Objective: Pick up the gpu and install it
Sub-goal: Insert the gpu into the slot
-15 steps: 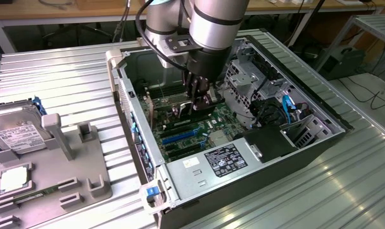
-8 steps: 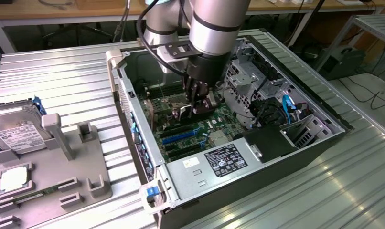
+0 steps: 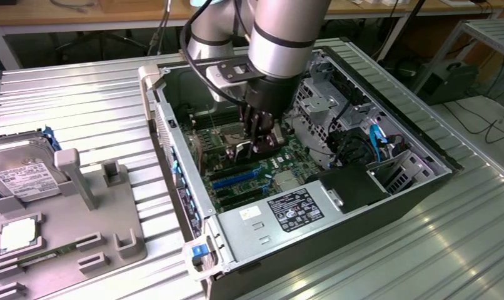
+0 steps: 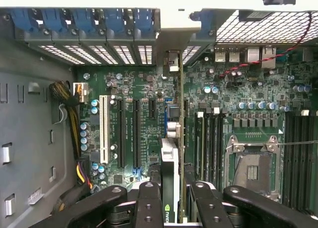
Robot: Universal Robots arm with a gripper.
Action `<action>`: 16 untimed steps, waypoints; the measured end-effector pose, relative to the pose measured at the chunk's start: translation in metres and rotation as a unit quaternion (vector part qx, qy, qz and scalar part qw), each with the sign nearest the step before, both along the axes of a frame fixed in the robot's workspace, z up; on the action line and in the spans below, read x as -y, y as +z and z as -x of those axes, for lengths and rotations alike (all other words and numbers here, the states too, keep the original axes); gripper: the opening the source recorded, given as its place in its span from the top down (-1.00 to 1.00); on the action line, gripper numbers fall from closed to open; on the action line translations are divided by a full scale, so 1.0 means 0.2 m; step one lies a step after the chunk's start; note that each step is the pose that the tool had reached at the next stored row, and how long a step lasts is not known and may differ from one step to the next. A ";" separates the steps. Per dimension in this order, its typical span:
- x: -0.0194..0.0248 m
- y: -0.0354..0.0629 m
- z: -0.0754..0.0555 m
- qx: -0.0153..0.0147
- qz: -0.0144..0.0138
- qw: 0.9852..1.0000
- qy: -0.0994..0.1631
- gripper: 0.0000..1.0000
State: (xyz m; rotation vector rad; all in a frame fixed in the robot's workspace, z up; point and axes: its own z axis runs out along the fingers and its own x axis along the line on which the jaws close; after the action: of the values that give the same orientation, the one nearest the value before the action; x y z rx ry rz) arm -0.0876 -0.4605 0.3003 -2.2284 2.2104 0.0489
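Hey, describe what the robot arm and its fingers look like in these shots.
The arm is a thick silver-grey tube with a black band and rounded grey joints. A black cable runs along it. A black wrist section carries a dark bracket. The gripper is black, with jointed black fingers studded with round screws.

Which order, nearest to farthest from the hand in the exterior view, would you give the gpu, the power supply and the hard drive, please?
1. gpu: gripped edge-on in the hand, over the motherboard.
2. power supply: inside the case, toward the camera.
3. hard drive: outside the case, on the gray fixture at the exterior view's left.
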 end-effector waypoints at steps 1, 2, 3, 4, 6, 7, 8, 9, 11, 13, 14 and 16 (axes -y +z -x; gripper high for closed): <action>0.001 -0.005 0.00 0.000 0.000 1.000 0.000 0.46; 0.001 -0.010 0.00 0.000 0.000 1.000 0.000 0.46; 0.001 -0.015 0.00 0.000 0.000 1.000 0.000 0.46; 0.001 -0.022 0.00 0.000 0.000 1.000 0.000 0.46; 0.001 -0.033 0.00 0.000 0.000 1.000 0.000 0.46; 0.001 -0.038 0.00 0.000 0.000 1.000 0.000 0.46; 0.001 -0.041 0.00 0.000 0.000 1.000 0.000 0.46; 0.001 -0.043 0.00 0.000 0.000 1.000 0.000 0.46; 0.001 -0.047 0.00 0.000 0.000 1.000 0.000 0.46; 0.001 -0.053 0.00 0.000 0.000 1.000 0.000 0.46; 0.001 -0.056 0.00 0.000 0.000 1.000 0.000 0.46; 0.001 -0.063 0.01 0.000 0.000 1.000 0.000 0.46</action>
State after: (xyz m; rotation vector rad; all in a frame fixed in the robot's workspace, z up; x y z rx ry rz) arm -0.0890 -0.4608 0.2877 -2.2296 2.2096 0.0491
